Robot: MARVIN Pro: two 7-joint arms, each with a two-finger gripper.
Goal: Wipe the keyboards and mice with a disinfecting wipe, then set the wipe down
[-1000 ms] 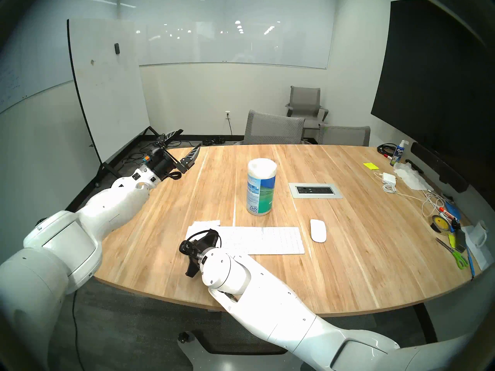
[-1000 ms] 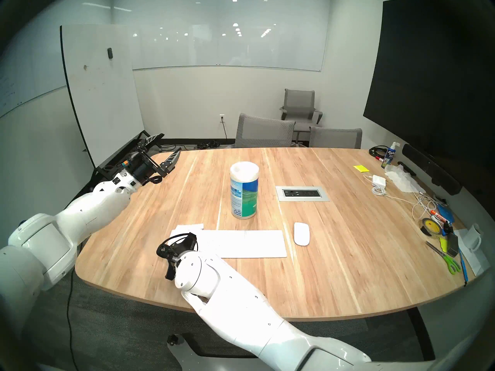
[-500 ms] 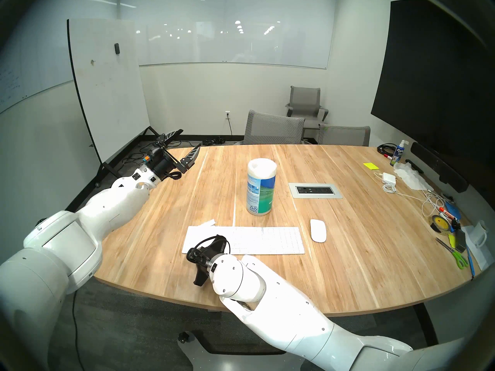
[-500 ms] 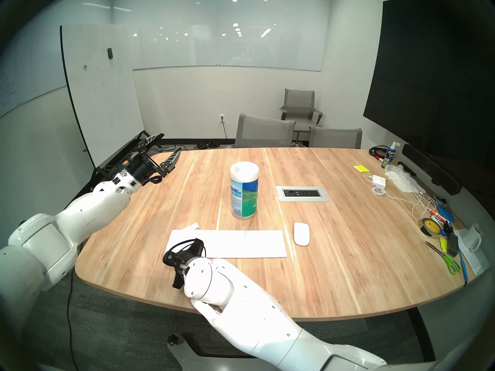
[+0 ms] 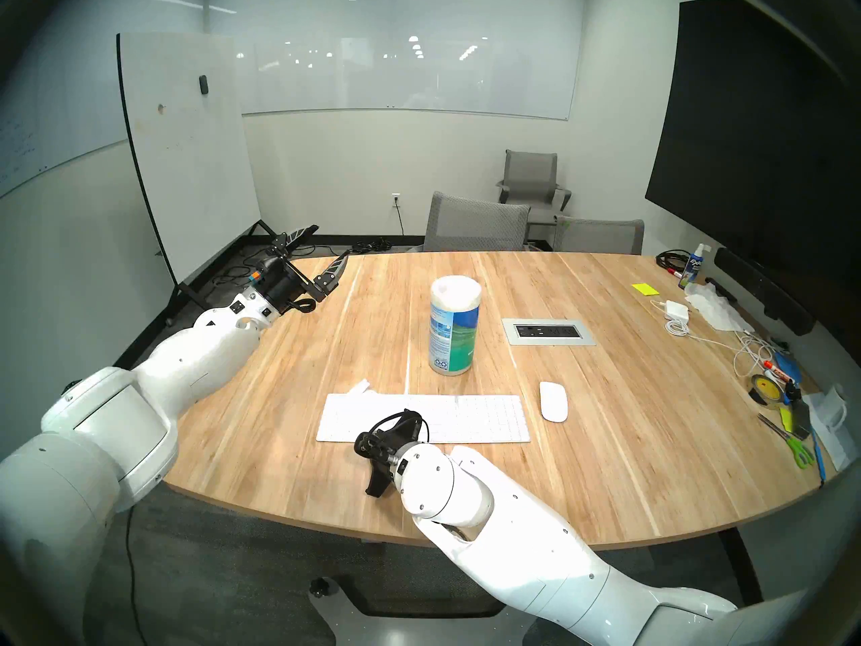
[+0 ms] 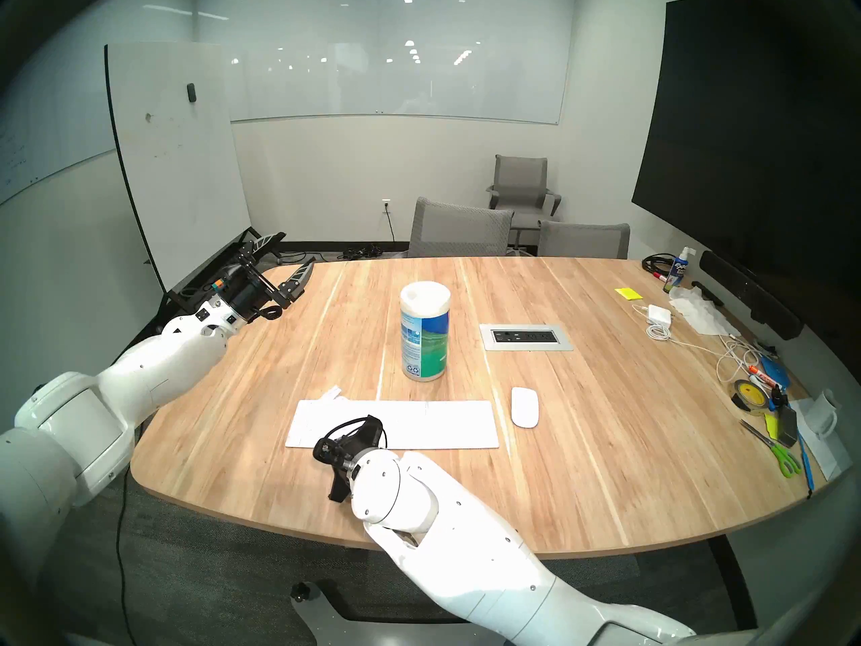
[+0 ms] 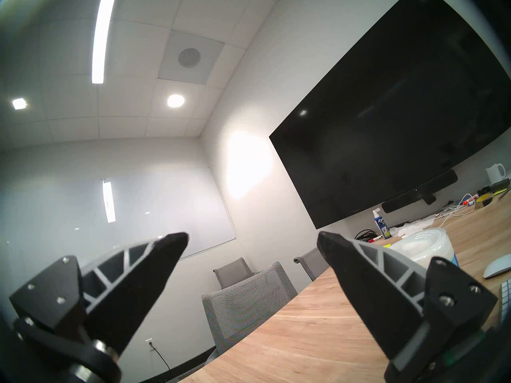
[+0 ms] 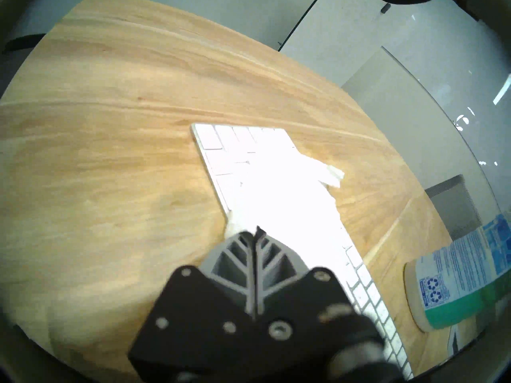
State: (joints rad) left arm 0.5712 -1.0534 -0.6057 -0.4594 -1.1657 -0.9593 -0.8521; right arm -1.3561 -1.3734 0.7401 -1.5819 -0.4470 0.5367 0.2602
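Wipe [image 8: 287, 197] lies spread over the left end of the keyboard [image 5: 466, 419], one corner hanging off the far edge onto the table [image 5: 605, 444]; it is overexposed in the right wrist view, so its edges are hard to trace.

At the far left, the left gripper [image 5: 321, 253] is raised over the table's left edge, tilted upward, its fingers wide apart and empty. It has not moved over the last second.

The right gripper [image 8: 255, 231] reaches in from the near edge, angled down and leftward onto the keyboard, its fingers pressed together on the wipe's near edge. A second ago it stood at the keyboard's left end with the wipe lying over that end; it has since slid rightward along the keys, and the wipe still lies over the left end.

Behind the keyboard stands the canister [image 5: 455, 325], its blue-green label showing a recycling mark; the small print is unreadable. The mouse [image 5: 553, 401] sits just right of the keyboard. Far right, a spray bottle [image 5: 694, 265] reads "EXPO".
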